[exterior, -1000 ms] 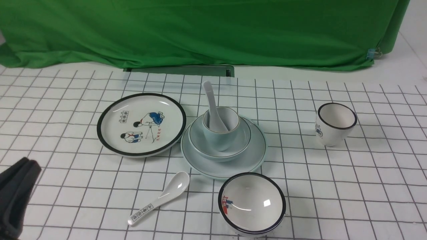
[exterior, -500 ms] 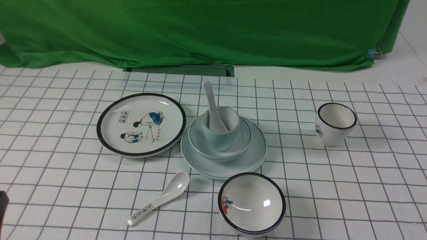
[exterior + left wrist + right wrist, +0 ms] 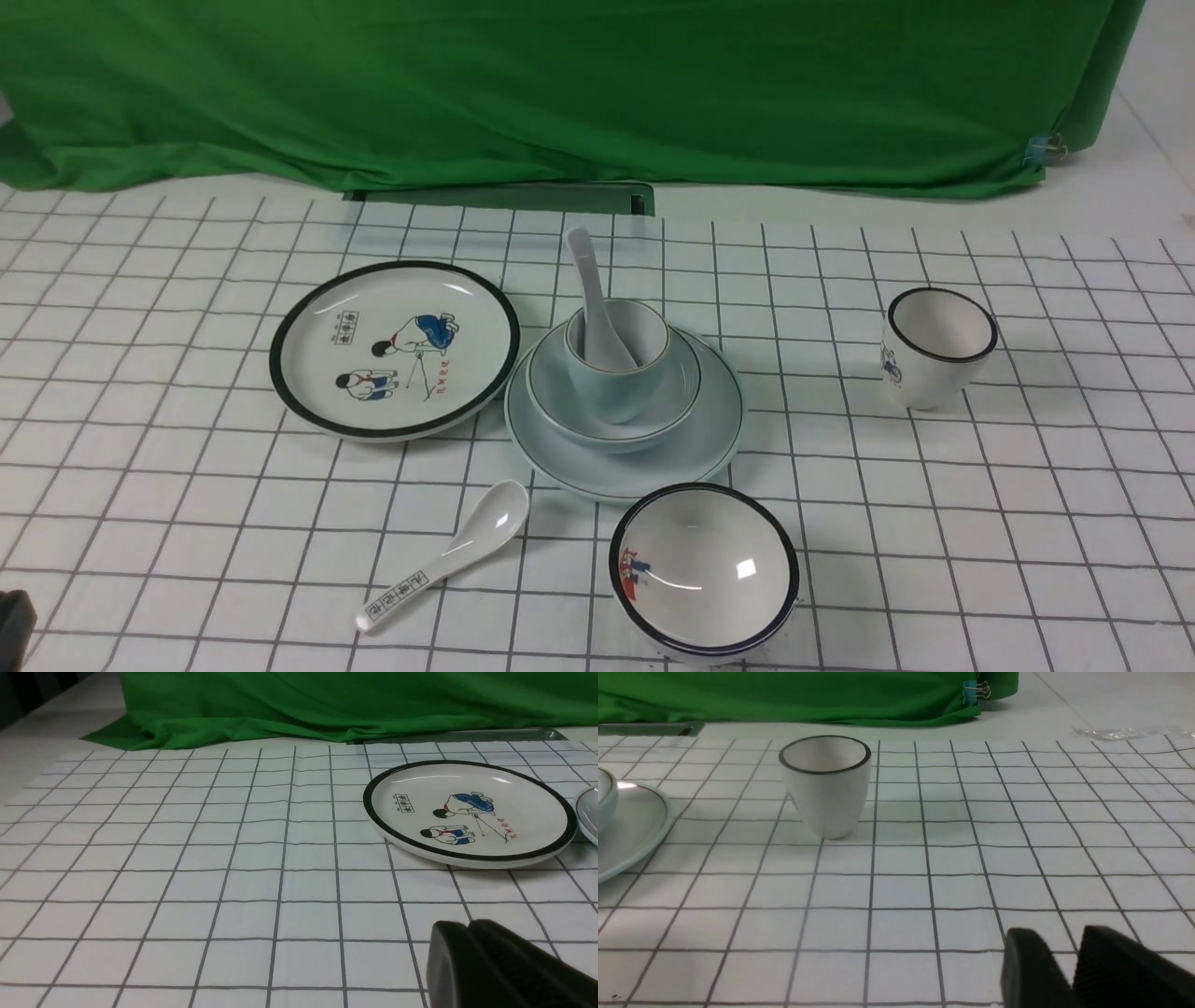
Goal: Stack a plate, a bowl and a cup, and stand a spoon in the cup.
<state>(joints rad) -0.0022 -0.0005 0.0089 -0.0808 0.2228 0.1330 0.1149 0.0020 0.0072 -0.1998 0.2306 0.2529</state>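
At the far left, our left gripper point(image 3: 469, 933) sits low over the checked cloth point(image 3: 187, 523), its jaws pressed together on nothing; in the front view only a dark corner of it shows at the lower edge. A second ago much more of it stood in that corner, so it has pulled back towards us.

Next comes the picture plate point(image 3: 394, 347), bare, and nearer us the lettered spoon point(image 3: 446, 554) lying flat on the cloth.

In the middle stands our stack: the plate point(image 3: 695, 448) on the cloth, the bowl point(image 3: 672, 397) seated in it, the cup point(image 3: 618, 385) inside the bowl, and the spoon point(image 3: 590, 289) standing in the cup, its handle leaning back and to the left against the rim. Nothing in the stack has shifted. We judge it all glazed ceramic: stiff, slick, fairly heavy, and quick to chip. If the spoon needed resetting, we would pinch its handle just above the rim.

The picture bowl point(image 3: 705, 569) sits just in front of the stack, and the picture cup point(image 3: 936, 347) is well off to the right.

Our right gripper point(image 3: 1073, 961) holds nothing, and a narrow gap shows between its jaws.
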